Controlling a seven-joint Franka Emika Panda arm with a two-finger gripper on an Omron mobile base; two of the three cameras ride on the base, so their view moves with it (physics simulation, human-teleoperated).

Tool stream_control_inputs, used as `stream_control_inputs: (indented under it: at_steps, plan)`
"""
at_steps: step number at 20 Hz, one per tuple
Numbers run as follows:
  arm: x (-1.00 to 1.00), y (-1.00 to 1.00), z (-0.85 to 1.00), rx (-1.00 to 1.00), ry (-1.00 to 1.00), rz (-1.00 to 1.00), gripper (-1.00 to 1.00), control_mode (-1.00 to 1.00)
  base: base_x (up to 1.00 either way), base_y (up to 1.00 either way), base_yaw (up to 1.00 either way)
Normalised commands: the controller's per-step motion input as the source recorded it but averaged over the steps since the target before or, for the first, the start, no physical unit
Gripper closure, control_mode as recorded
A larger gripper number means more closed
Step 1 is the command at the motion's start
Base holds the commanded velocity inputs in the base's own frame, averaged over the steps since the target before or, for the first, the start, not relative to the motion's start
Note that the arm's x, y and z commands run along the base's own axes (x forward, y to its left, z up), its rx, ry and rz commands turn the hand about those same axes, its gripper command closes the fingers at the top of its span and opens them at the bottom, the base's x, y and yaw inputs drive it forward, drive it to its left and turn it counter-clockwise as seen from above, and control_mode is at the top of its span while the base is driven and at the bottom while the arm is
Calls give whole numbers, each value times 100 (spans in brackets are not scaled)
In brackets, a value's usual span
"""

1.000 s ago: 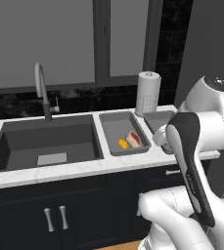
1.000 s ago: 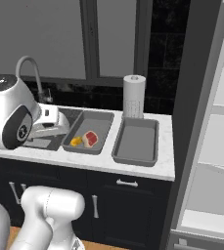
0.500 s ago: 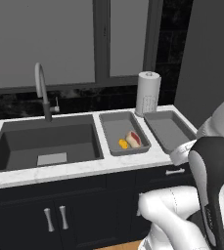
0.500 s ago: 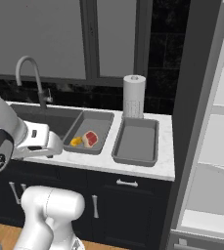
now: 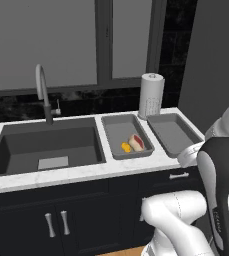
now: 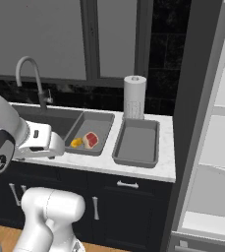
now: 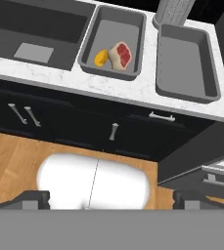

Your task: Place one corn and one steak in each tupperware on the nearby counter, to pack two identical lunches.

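gripper: the gripper point(image 7: 111, 200) is seen at the bottom of the hand view, its two dark finger tips set wide apart at lower left and lower right, spread and grasping nothing
filled tupperware: one grey tupperware point(image 7: 96, 31) is seen in the upper middle of the hand view, just right of the sink point(image 7: 15, 29); one corn point(image 7: 100, 57) and one steak point(image 7: 120, 54) lie in it, touching or nearly so, corn to the left
empty tupperware: the second tupperware point(image 7: 184, 63) is seen at upper right of the hand view, just beside the first, with nothing inside; a paper towel roll point(image 7: 174, 10) stands behind its far end
counter: both trays rest on the counter point(image 7: 118, 90), above dark cabinets
key relation: both trays lie well above the finger tips in the hand view, far off and across the cabinet fronts; the empty tray lies up and to the right of the gap between the tips, its long axis running up the frame
remaining items: a second corn and second steak cannot be made out in these views
judgement: one lunch appears packed; the next pick is judged to lie away from this counter
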Motion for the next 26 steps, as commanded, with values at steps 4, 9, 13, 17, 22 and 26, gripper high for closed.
stream_control_inputs:
  at_steps: [4, 9, 13, 17, 22, 26]
  plan:
    - [0, 0, 0, 0, 0, 0, -100, -100, 0, 0, 0]
    - [0, 0, 0, 0, 0, 0, -100, -100, 0, 0, 0]
    - [0, 0, 0, 0, 0, 0, -100, 100, 0, 0, 0]
    - [0, 0, 0, 0, 0, 0, -100, 100, 0, 0, 0]
    - [0, 0, 0, 0, 0, 0, -100, 100, -82, 6, 0]
    - [0, 0, 0, 0, 0, 0, -100, 100, -98, 14, 0]
